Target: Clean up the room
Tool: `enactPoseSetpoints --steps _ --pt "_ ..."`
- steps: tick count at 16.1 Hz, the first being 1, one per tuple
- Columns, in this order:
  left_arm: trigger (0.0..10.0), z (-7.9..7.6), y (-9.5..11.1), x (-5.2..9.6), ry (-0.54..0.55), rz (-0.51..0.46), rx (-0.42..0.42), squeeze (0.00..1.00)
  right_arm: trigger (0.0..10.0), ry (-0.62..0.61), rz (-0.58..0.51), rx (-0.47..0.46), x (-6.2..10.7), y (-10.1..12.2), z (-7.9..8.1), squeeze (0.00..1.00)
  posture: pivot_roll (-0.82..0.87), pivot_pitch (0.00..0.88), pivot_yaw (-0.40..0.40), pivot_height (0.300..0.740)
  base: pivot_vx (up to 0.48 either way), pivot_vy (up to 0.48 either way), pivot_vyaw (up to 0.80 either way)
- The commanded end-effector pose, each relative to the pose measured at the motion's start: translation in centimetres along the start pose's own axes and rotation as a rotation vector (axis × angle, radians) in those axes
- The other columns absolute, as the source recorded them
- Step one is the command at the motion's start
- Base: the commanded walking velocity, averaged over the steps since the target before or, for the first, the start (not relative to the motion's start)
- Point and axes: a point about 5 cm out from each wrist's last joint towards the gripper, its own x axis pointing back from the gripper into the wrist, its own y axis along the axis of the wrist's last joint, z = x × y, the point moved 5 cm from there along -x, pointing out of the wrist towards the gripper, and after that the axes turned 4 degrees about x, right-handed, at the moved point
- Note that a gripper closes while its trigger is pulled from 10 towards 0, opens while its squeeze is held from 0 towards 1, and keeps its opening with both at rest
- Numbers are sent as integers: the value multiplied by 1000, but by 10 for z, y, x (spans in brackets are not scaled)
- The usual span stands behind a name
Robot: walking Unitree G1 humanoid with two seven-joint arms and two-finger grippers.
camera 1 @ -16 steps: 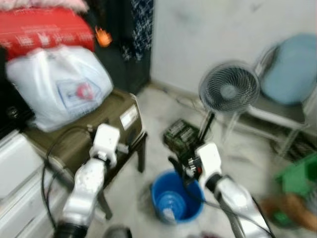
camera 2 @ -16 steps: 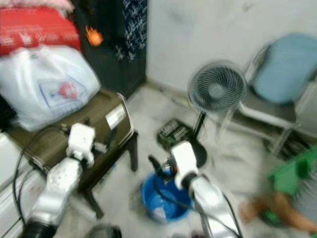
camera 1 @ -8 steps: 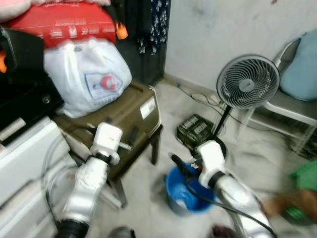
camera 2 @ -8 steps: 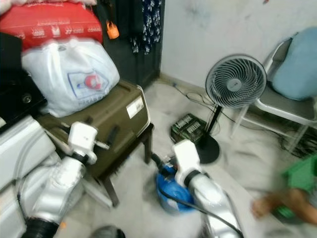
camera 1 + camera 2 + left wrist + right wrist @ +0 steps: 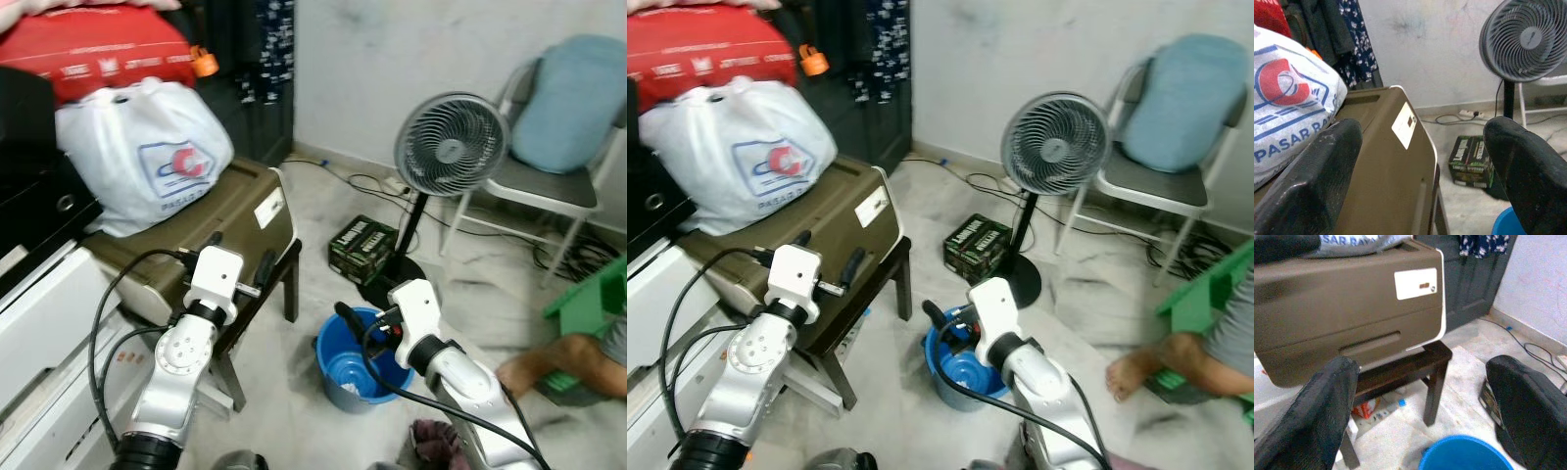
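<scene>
A blue bucket (image 5: 359,367) stands on the pale floor (image 5: 294,411) in front of the robot, with a smaller blue container nested inside it, just beside the round black base of a standing fan (image 5: 451,147). The right gripper (image 5: 1422,396) hovers over the bucket's near rim, its two black fingers (image 5: 1322,416) spread wide with nothing between them (the wrist view looks past them to the bucket's edge and a dark stool). The left gripper (image 5: 1420,171) is raised beside the olive suitcase (image 5: 211,240), likewise spread and empty, its fingers (image 5: 1317,171) framing the case's white label. The suitcase lies flat on the stool (image 5: 279,289), and a white plastic bag (image 5: 142,152) with a red and blue logo sits on top of it, in front of a red bundle (image 5: 98,54). Behind the fan's base lies a dark green box (image 5: 361,247) on the floor, close to the wall, with cables trailing near it. To the right, a metal chair (image 5: 549,186) holds a light blue cushion (image 5: 568,103). At the far right a person's bare foot (image 5: 1136,372) rests on the floor next to something green (image 5: 588,304). White drawers (image 5: 44,333) stand at the robot's left.
</scene>
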Motion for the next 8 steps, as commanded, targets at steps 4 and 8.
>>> enactPoseSetpoints --steps 4,8 --pt "10000 -2 -1 2 -20 2 -12 0 10000 -16 -24 8 0 6 -4 0 -78 0 -6 740 0 0 800" --pt "10000 -5 0 4 -37 -1 -17 0 10000 -15 -28 3 -1 7 -4 0 -73 0 -4 740 0 0 800"
